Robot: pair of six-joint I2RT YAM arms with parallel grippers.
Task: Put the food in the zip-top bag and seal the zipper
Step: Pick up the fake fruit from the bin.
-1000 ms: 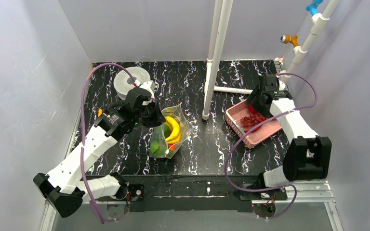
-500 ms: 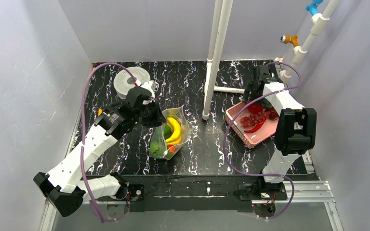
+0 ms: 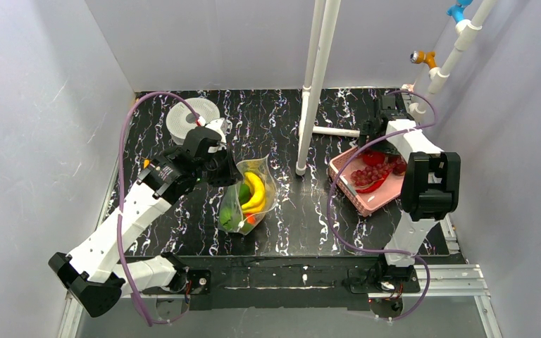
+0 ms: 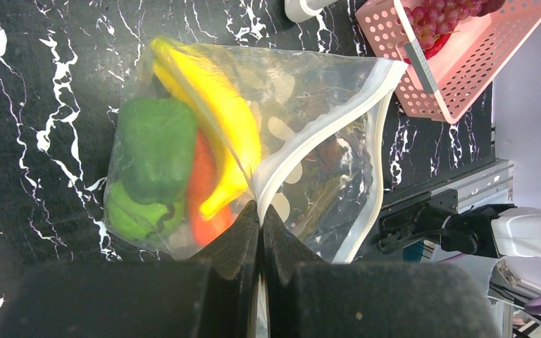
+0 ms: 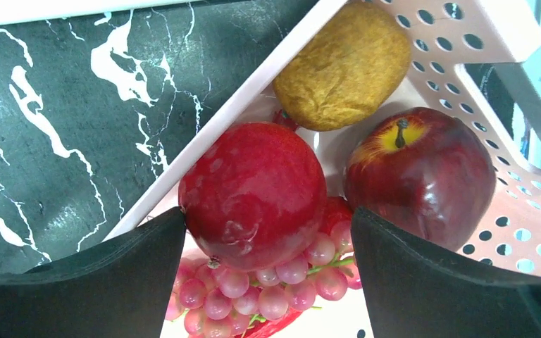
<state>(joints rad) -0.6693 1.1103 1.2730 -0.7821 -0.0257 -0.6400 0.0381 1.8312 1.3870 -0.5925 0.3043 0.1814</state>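
The left gripper [image 4: 260,218] is pinching, fingertips pressed flat together, the milky zipper [image 4: 324,125] strip at the mouth of the clear, crinkly zip-top bag [image 3: 248,193], which is resting near the middle of the black marbled table [image 3: 289,225]. A smooth curved banana [image 4: 218,120], a blocky green pepper [image 4: 155,148] and an orange piece [image 4: 201,183] are showing through it. By the table's right edge, the right gripper [image 5: 266,218] is hanging spread wide, its fingers flanking a glossy round red fruit [image 5: 253,186] in the pink latticed basket [image 3: 377,201], beside a dark apple [image 5: 423,179], a fuzzy brown kiwi [image 5: 345,67] and beaded grapes [image 5: 253,289].

Yellow banana [image 4: 218,113], green pepper [image 4: 155,148], pink basket [image 4: 465,81], black white-veined table [image 4: 42,77].
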